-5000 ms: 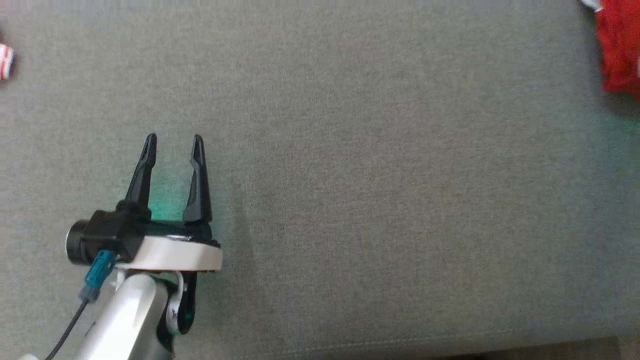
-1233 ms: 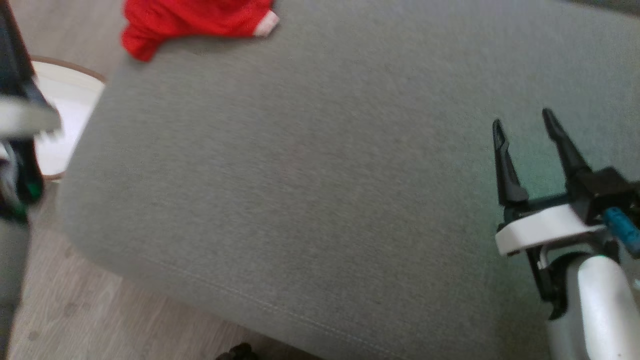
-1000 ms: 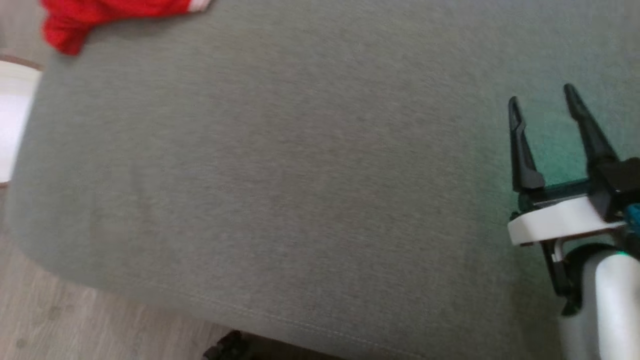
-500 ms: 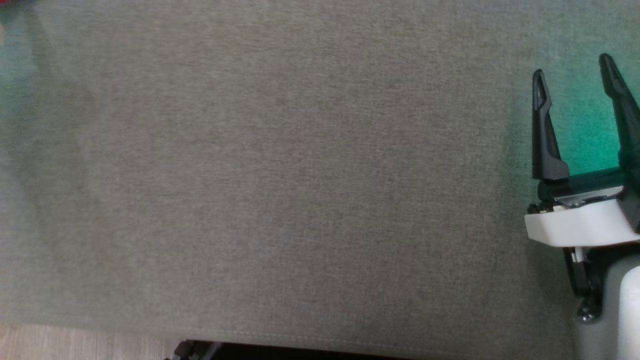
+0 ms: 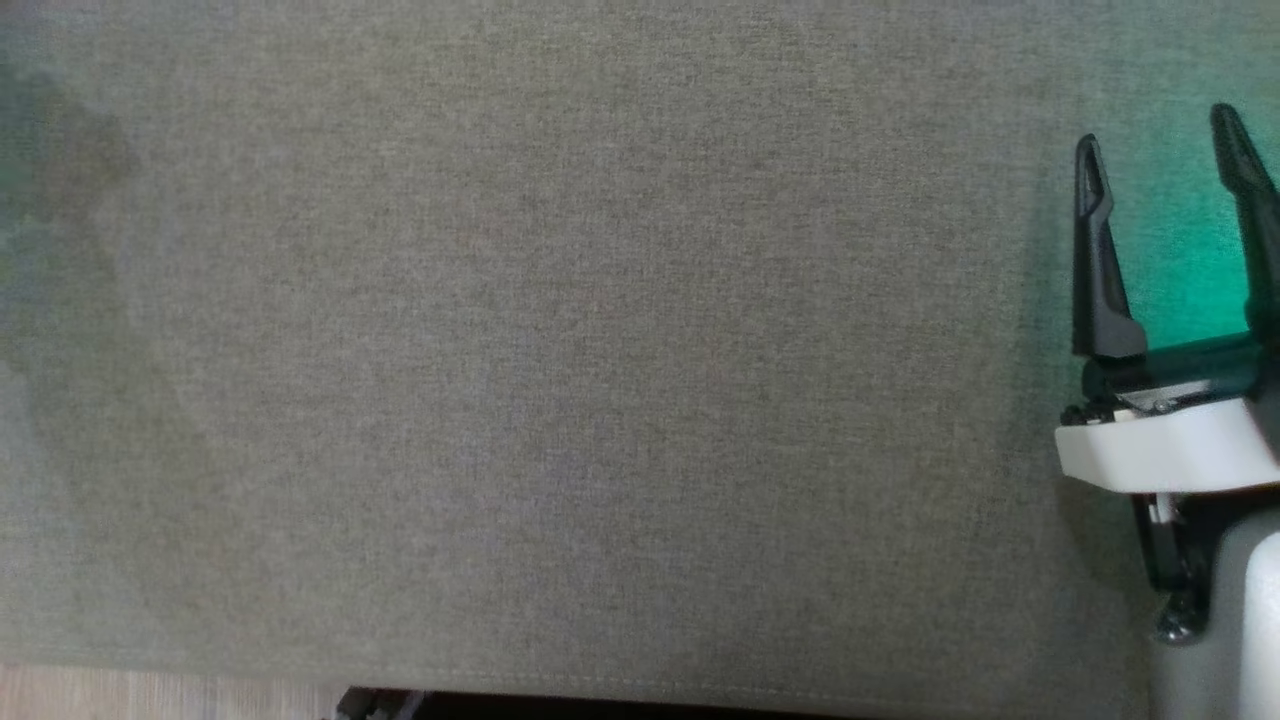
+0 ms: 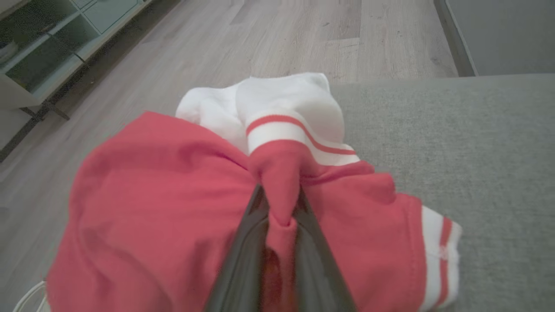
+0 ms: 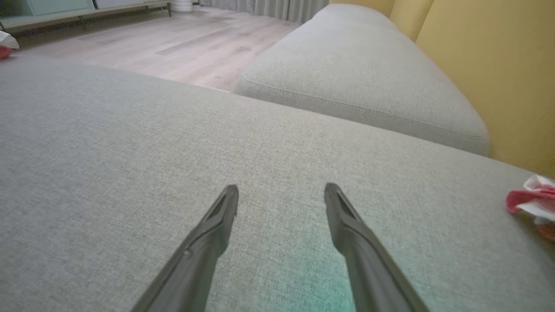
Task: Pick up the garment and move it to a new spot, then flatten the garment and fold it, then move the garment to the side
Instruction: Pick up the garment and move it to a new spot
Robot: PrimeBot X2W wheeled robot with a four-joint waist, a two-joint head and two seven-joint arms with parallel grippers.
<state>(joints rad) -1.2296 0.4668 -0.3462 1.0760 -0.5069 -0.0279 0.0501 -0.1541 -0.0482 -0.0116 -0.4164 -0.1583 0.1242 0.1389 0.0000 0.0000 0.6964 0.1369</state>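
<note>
My left pincer (image 6: 281, 197) pinches a fold of the red-and-white garment (image 6: 164, 195); my right pincer (image 7: 282, 190) hangs agape over the grey cushion (image 7: 130, 151).

Red garment (image 6: 164, 208), white striped cuffs, bunched at grey cushion (image 6: 477, 151) edge

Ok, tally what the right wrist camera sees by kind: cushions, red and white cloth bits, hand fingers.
Grey cushions: 2, near and far
Red-and-white cloth bits: 2, right edge and top-left corner
Dark fingers of the right hand: 2
Total: 6
</note>
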